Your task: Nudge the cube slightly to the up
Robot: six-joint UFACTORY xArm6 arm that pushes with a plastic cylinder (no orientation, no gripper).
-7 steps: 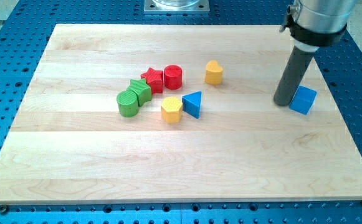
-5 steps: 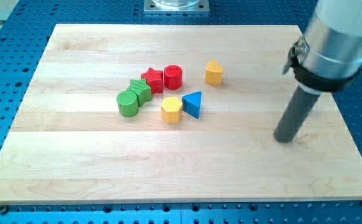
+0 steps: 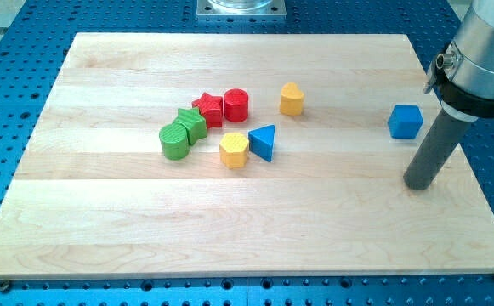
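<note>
OK, wooden bench (image 3: 255, 221) sits on a blue perforated base (image 3: 8, 51). No jaws on this rig, so no jaw state to give; just the dark rod hanging from a silver collar at the view's right edge. My tip (image 3: 418, 186) is down on the bench, toward the view's bottom and slightly right of the blue cube (image 3: 405, 121), near it but with a clear gap, not touching.

The blue cube stands alone on the view's right side, well apart from all other blocks.

Cluster left of centre, roughly big to small:
- green cylinder (image 3: 175, 141), leftmost, touching the green star (image 3: 192, 124) behind it
- yellow hexagon (image 3: 234, 150), just beside the blue triangle (image 3: 264, 142) on its right; contact unclear
- red cylinder (image 3: 236, 105), pressed against the red star (image 3: 208, 110) on its left
- yellow block (image 3: 292, 99), rounded top, flat base, apart from the rest toward the view's upper right of the cluster
</note>
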